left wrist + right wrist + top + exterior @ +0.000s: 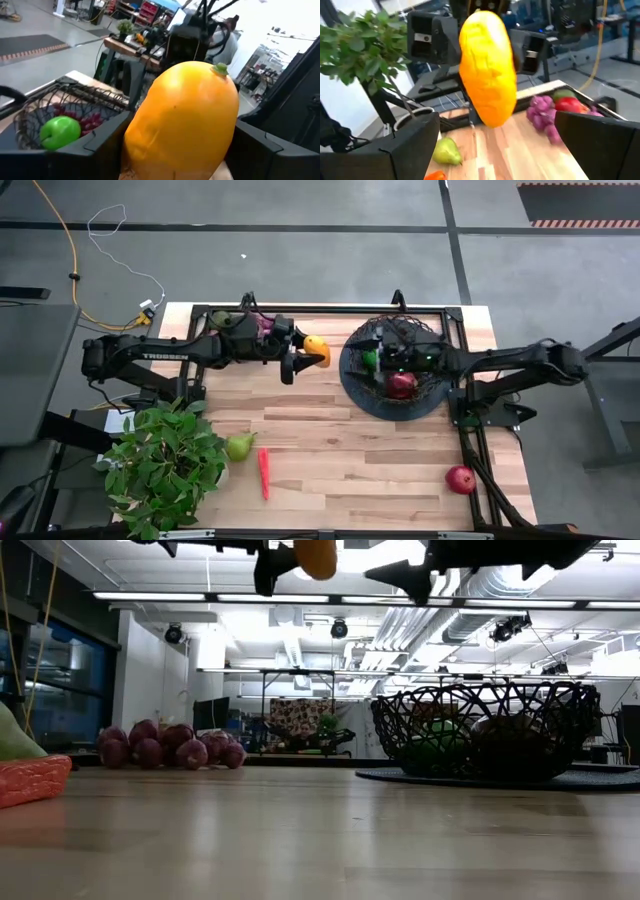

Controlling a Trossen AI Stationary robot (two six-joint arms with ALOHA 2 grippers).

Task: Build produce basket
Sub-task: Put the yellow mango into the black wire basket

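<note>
Two dark, matte arms on black frames

The left arm (150, 358) carries white lettering along its long link; the right arm (515, 362) is black and jointed too. Each ends in blocky black fingers (260, 150) with flat angular faces, and thin cables run along the links.

Right gripper (385, 356) sat over the basket (352, 385), and from above you could make out its fingers against the mesh, but most of the fruit inside was covered. Low view cut both arms off at the top, only half the orange fruit (316, 556) showed. The pear (14, 736) and chilli (30, 780) were clipped at the left edge there. Grapes (264, 324) were mostly hidden under the left arm.
</note>
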